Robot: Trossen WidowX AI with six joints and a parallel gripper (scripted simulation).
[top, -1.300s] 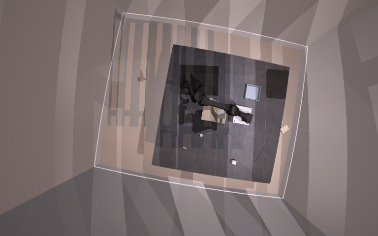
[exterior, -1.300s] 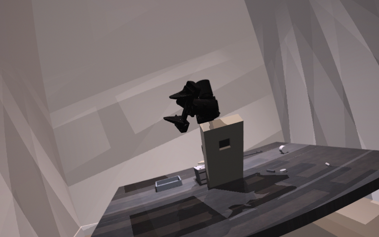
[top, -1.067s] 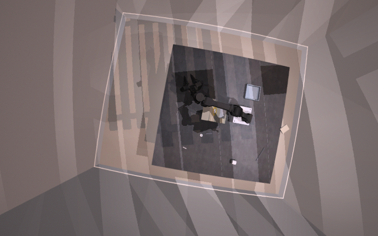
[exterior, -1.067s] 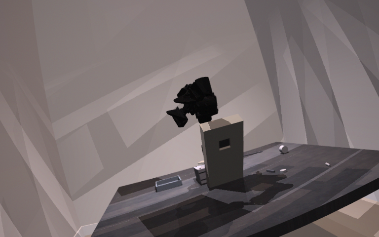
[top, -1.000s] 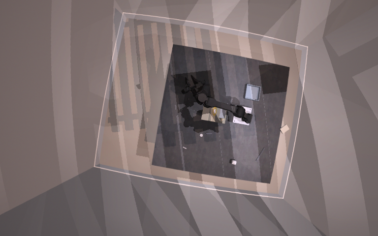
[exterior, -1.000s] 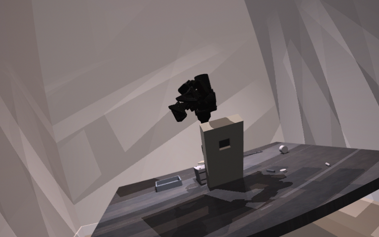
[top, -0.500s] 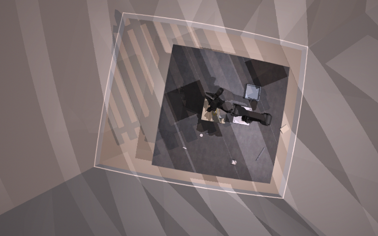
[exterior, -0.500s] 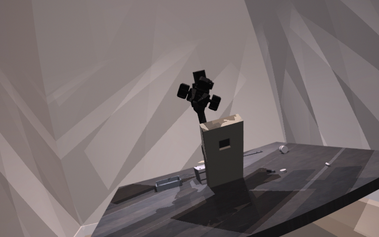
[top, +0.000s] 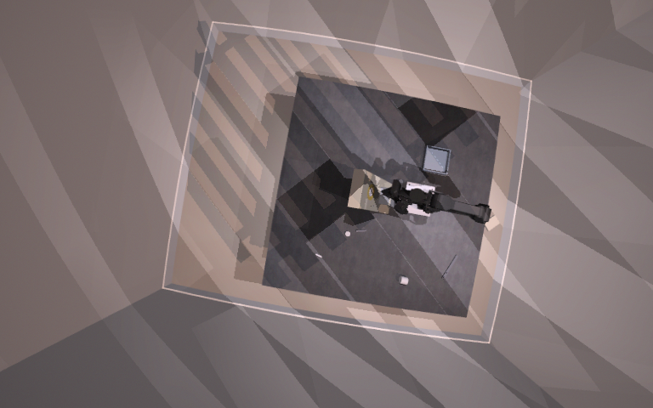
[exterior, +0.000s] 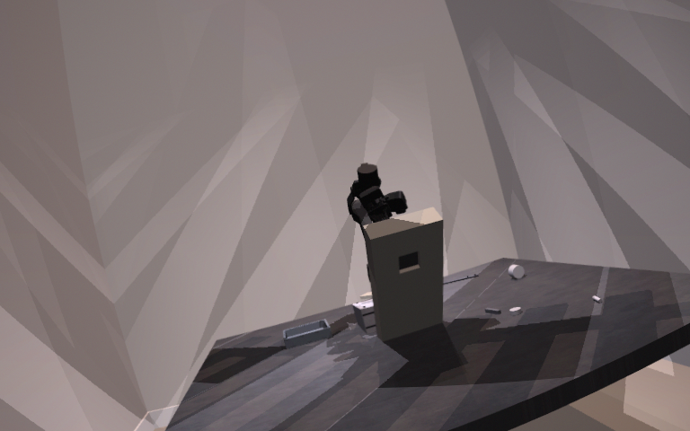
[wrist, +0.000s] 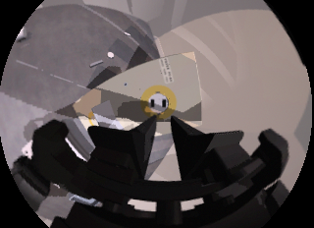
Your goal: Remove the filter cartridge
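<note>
Right now I see the dark table (exterior: pixel 552 368) filling the lower part of the exterior view, with the tall beige service panel (exterior: pixel 407 299) standing near its middle. My black arm (exterior: pixel 373 200) leans over the panel's top from the far side. To the panel's left sits the grey-blue tray (exterior: pixel 305 331), well apart from it; in the top view the tray (top: pixel 427 161) lies just beside the arm. A small white cylinder (exterior: pixel 516 271) rests on the far right of the table. Through the wrist camera I make out the round filter cartridge (wrist: pixel 159 102), yellow-ringed with two dark slots on its pale face, seated in the panel face just ahead of the fingertips. My gripper (wrist: pixel 163 118) has its jaws drawn in to a narrow gap, holding nothing, short of the cartridge.
</note>
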